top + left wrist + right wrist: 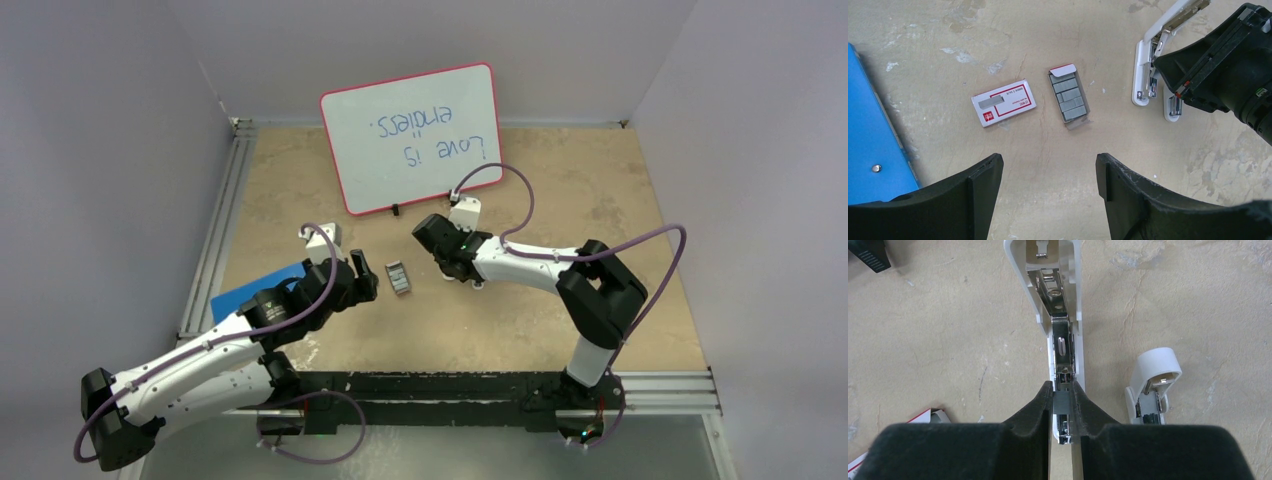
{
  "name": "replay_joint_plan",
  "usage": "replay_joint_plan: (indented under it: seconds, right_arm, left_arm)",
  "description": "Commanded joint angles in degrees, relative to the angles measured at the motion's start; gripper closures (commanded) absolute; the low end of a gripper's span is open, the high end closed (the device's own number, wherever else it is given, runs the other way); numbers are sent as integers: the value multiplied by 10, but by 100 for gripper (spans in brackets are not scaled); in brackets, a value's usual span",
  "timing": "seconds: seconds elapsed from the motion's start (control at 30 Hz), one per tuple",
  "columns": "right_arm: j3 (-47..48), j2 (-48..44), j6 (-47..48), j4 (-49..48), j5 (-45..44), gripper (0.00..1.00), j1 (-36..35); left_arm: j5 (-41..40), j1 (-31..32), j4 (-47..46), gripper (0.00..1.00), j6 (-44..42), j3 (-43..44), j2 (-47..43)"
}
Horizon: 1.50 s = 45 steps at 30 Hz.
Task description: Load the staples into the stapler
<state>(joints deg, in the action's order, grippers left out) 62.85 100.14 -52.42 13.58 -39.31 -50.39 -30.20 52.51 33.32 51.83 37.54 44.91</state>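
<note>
While we are holding the right gripper (1062, 390) low over the open stapler (1055, 315), its two fingers are pinching a short grey strip (1063, 403) of staples between their tips. We are judging that the loading step itself is in hand. The strip is hanging just above the near end of the metal channel (1062, 347) and in line with it, but we cannot tell if it is touching the rails. The stapler is lying on the table (1198, 315) with its lid opened wide, just beside a stubby white piece (1153, 385) that is taking no part in this step.

The left gripper (1048, 165) is hovering with its fingers spread wide and nothing between them. It is hanging near the grey tray (1075, 123), where the other staples (1069, 95) are lying in rows. The red and white box (1004, 102) is resting beside the tray, a little apart from it.

For the next move, we are thinking that the strip needs to go straight down into the channel, with its legs downward and its sides parallel to the walls. The channel is narrow, so a small tilt could make the strip jam or fall aside. Only when it is sitting inside should the fingers let go, and after that the lid is to be closed.
</note>
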Motion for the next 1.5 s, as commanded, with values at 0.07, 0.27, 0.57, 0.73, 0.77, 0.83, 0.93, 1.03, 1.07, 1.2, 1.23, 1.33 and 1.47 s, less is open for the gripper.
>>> replay_joint_plan:
  seconds: [0.07, 0.27, 0.57, 0.73, 0.77, 0.83, 0.93, 1.03, 1.07, 1.2, 1.23, 1.33, 1.47]
  right_arm:
    - [-4, -7, 1, 1, -15, 84, 1]
    - [-5, -1, 4, -2, -12, 84, 0]
    - [-8, 3, 5, -1, -10, 84, 0]
    - [-9, 3, 4, -1, -10, 84, 1]
    - [-9, 3, 4, -1, -10, 84, 0]
    - [-10, 3, 5, -2, -10, 84, 0]
    - [-13, 2, 8, -5, -11, 84, 1]
    - [-19, -6, 9, -5, -15, 84, 1]
    - [-22, -10, 9, -5, -15, 84, 1]
    - [-29, -23, 10, -12, -12, 84, 0]
    - [-29, -23, 11, -13, -12, 84, 0]
    - [-28, -23, 12, -15, -10, 84, 1]
    - [-25, -33, 17, -20, -10, 85, 1]
  left_arm:
    - [-5, -3, -23, 31, -8, -1, 0]
    - [-6, -3, -23, 31, -8, -1, 0]
    - [-5, -3, -21, 31, -7, -1, 0]
    - [-5, -3, -21, 31, -8, -2, 0]
    - [-5, -3, -21, 31, -8, -1, 0]
    - [-5, -3, -21, 31, -8, -1, 0]
    - [-5, -3, -20, 31, -7, -1, 0]
    - [-5, -3, -20, 31, -7, -1, 0]
    - [-5, -3, -20, 31, -7, -1, 0]
    - [-5, -3, -21, 31, -7, -2, 0]
    - [-5, -3, -21, 31, -6, -2, 0]
    - [-5, -3, -21, 31, -7, -1, 0]
    - [-5, -3, -21, 31, -7, -1, 1]
